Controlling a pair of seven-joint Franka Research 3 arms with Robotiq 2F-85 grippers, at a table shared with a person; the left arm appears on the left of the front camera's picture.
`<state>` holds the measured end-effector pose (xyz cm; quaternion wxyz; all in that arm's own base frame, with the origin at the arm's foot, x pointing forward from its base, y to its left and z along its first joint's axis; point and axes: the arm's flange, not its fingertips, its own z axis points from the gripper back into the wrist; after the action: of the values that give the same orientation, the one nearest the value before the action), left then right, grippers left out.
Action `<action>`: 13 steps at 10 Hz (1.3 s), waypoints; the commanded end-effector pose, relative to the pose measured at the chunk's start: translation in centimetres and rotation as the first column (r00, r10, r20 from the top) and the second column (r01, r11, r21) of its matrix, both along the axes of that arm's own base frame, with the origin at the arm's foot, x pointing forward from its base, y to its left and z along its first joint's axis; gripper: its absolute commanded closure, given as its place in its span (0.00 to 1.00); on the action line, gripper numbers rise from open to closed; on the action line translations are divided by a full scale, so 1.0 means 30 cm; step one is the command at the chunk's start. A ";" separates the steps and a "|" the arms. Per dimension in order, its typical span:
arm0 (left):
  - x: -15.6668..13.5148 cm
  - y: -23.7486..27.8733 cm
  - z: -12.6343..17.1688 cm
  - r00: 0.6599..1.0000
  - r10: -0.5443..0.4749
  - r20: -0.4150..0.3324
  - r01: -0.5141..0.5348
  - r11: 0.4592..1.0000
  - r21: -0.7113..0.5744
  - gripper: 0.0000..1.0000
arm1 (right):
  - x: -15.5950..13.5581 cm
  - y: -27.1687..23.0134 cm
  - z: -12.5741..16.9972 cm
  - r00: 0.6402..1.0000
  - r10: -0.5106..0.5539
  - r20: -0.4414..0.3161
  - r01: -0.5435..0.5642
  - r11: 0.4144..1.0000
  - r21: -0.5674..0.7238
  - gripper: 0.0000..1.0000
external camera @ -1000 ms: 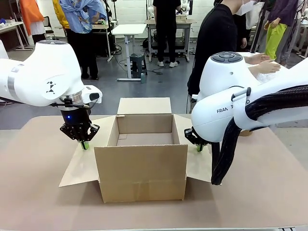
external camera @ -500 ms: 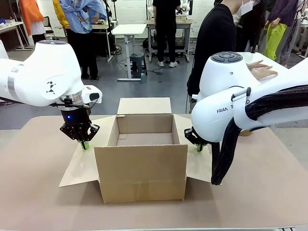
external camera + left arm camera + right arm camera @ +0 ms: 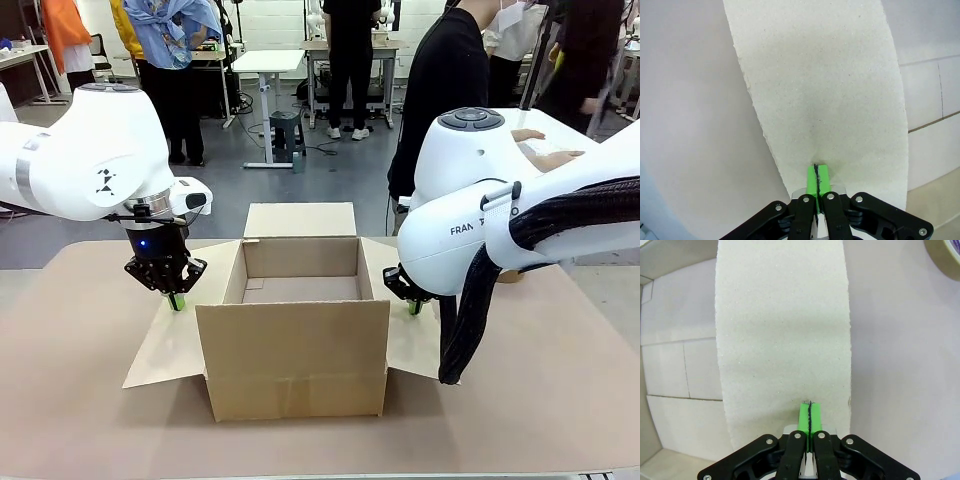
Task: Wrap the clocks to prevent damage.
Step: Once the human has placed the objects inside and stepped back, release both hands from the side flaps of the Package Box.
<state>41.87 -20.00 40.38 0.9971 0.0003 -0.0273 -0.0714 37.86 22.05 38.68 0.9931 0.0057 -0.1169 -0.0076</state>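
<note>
An open cardboard box [image 3: 295, 350] stands in the middle of the table with its flaps folded outward. My left gripper [image 3: 177, 301] is shut, and its green fingertips [image 3: 817, 172] press down on the left flap [image 3: 820, 90]. My right gripper [image 3: 415, 307] is also shut, its tips [image 3: 810, 415] resting on the right flap [image 3: 782, 330]. Nothing is held between either pair of fingers. The box interior that shows is bare. The clocks are out of view.
A person in a black top [image 3: 445, 90] stands at the far right, with a hand [image 3: 560, 157] on a white surface behind my right arm. A tape roll [image 3: 946, 252] lies on the table beyond the right flap. The brown tabletop [image 3: 90, 400] lies bare around the box.
Both arms and the box have stayed still. The person's hands have shifted over the white surface at the far right.
</note>
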 end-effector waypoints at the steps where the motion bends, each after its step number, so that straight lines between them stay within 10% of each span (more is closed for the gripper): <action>1: -0.001 0.000 -0.002 1.000 -0.004 -0.001 0.004 1.000 0.005 1.00 | -0.001 -0.002 -0.008 1.000 -0.003 -0.004 0.003 1.000 -0.002 0.99; 13: -0.001 0.000 -0.002 1.000 -0.004 -0.001 0.004 1.000 0.005 1.00 | -0.001 -0.002 -0.008 1.000 -0.003 -0.004 0.003 1.000 -0.002 0.99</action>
<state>41.87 -20.00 40.38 0.9971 0.0003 -0.0273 -0.0714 37.86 22.05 38.68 0.9931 0.0057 -0.1169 -0.0076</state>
